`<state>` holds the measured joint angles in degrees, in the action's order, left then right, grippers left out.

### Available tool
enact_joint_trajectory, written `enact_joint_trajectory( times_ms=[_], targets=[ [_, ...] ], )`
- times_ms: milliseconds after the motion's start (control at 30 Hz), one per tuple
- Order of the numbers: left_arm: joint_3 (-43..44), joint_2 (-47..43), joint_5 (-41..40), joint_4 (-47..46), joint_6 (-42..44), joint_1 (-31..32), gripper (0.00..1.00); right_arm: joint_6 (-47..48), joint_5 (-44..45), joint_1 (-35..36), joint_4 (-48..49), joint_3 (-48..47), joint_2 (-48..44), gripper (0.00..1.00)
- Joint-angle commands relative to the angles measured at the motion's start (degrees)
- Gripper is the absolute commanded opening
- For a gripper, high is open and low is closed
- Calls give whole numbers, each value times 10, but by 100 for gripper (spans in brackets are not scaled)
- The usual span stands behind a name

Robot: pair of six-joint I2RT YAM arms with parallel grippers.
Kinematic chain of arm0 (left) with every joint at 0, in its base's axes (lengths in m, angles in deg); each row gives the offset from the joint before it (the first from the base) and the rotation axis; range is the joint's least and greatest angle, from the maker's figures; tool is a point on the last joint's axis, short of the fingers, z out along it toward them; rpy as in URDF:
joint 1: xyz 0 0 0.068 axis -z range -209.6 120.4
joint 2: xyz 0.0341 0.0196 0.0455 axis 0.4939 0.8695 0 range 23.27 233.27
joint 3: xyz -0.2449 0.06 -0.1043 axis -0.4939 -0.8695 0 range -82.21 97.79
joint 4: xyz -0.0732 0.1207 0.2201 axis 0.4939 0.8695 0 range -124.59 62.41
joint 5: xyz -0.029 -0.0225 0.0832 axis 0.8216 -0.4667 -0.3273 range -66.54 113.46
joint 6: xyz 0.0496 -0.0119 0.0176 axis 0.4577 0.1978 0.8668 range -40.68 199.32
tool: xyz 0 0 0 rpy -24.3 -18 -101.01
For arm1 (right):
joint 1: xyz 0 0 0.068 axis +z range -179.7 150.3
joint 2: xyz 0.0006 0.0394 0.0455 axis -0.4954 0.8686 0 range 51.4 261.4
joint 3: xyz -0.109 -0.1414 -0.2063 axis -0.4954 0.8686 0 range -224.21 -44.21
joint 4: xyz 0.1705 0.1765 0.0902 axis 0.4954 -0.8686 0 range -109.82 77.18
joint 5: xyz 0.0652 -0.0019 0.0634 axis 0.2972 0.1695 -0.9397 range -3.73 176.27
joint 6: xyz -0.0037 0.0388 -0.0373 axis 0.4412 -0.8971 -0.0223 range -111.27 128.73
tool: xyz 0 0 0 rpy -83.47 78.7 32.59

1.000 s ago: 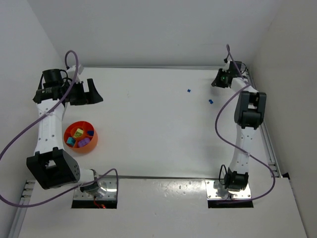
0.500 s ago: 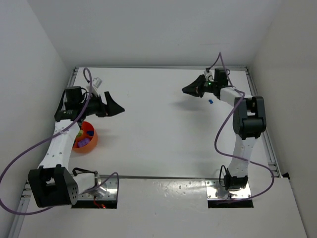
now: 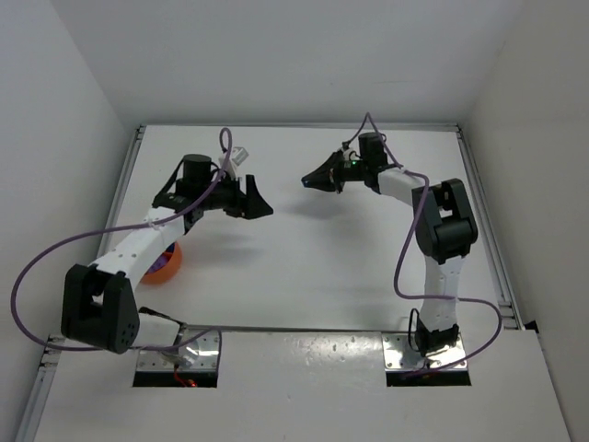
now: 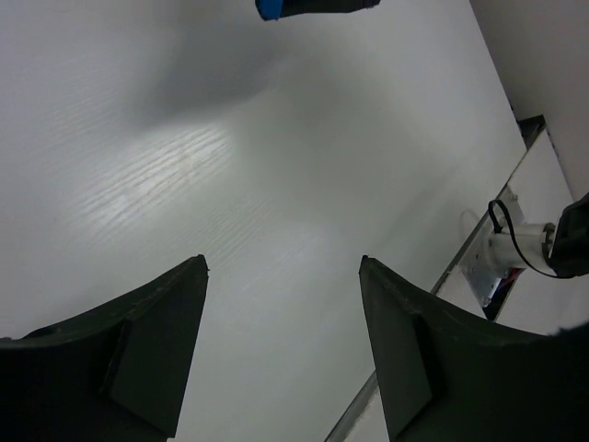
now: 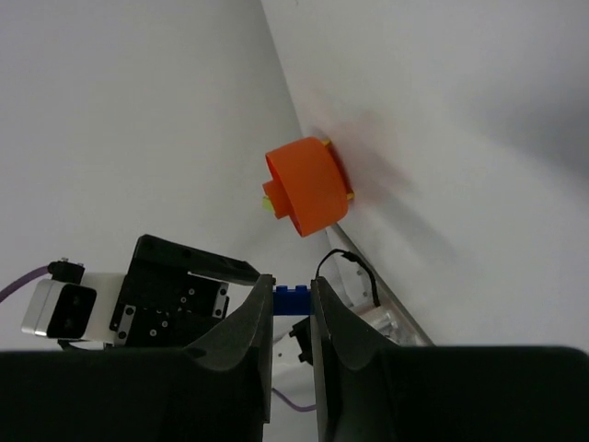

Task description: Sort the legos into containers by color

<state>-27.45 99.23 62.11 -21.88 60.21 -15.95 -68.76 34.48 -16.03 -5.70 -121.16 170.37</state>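
Pinched between the fingertips of my shut right gripper [image 5: 292, 281] is a small blue lego [image 5: 293, 296]. In the top view that gripper [image 3: 306, 180] hangs over the table's middle, pointing left. My left gripper [image 3: 258, 204] faces it from the left, a short gap away. Its jaws [image 4: 282, 261] stand open with only bare table between them. The blue lego [image 4: 270, 9] shows at the top edge of the left wrist view. The orange bowl [image 3: 166, 265] sits at the left, half hidden under the left arm. Yellow and green bits [image 5: 269, 204] peek over its rim [image 5: 308, 189].
White walls close in the table on the left, back and right. A metal rail [image 3: 490, 249] runs along the right edge. The right arm's base and cable [image 4: 529, 249] stand at the near edge. The left arm's wrist block [image 5: 175, 295] lies just beyond my right fingers.
Both arms swung toward the table's middle, the left away from over the bowl, the right from the far right corner with the blue lego. The left jaws narrowed somewhat.
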Motion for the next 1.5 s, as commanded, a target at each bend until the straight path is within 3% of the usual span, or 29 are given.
enact_joint_trajectory(
  times_ms=[0,400,933,1333,1467],
  targets=[
    [47,29,-13,-55,16,22,72,-45,-3,20,-14,4,-31,0],
    [129,148,-8,-100,-15,68,54,-111,22,57,-96,3,-54,0],
    [157,190,7,-112,-29,90,53,-142,10,57,-110,49,-96,0],
    [170,200,3,-117,-29,96,45,-142,5,69,-98,37,-102,0],
    [159,195,3,-111,-18,96,48,-142,5,69,-98,37,-96,0]
  ],
)
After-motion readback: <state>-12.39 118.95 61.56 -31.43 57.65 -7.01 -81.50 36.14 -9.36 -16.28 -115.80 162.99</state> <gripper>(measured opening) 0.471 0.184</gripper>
